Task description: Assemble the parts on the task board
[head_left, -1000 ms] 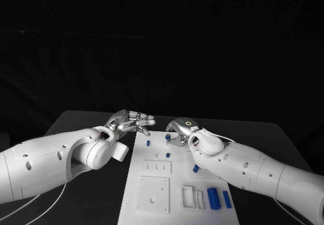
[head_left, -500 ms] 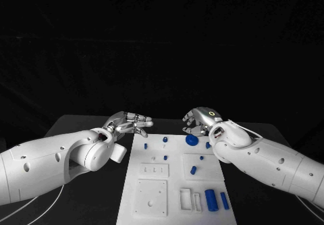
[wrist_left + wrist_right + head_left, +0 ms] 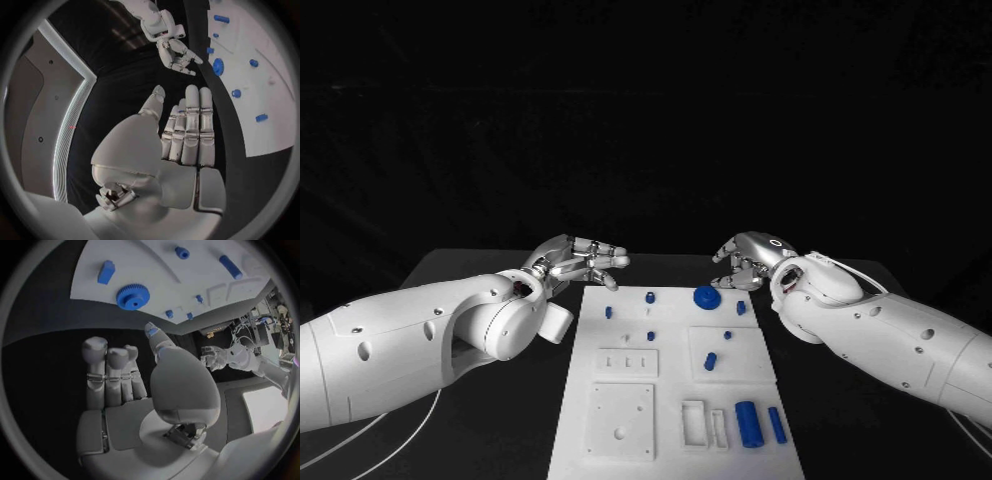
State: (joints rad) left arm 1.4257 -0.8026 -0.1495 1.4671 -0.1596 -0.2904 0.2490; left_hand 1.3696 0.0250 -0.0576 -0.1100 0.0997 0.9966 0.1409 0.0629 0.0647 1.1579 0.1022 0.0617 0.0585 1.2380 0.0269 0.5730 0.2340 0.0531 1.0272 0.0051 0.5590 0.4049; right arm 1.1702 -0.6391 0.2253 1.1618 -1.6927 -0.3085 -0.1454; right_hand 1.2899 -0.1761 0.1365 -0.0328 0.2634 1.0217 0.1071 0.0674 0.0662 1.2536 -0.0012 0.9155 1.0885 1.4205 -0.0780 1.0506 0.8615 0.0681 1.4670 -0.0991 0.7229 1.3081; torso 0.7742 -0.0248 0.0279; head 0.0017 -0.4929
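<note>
Recesses moulded into the white task board (image 3: 625, 420) are what I check first: rectangular slots near its front edge, with two smooth blue cylinders (image 3: 747, 423) lying beside them. A toothed blue gear (image 3: 708, 297) sits flat at the far end, small blue pegs (image 3: 651, 297) standing nearby. Left robot hand (image 3: 584, 259) hovers off the board's far corner over the black desk (image 3: 473, 262), fingers straight and close together, holding nothing. Right robot hand (image 3: 747, 257) is beyond the gear, fingers loosely curled, empty.

Left robot hand (image 3: 583, 259) and right robot hand (image 3: 750, 257) far from the body, both empty, left fingers loosely extended, right fingers curled.
</note>
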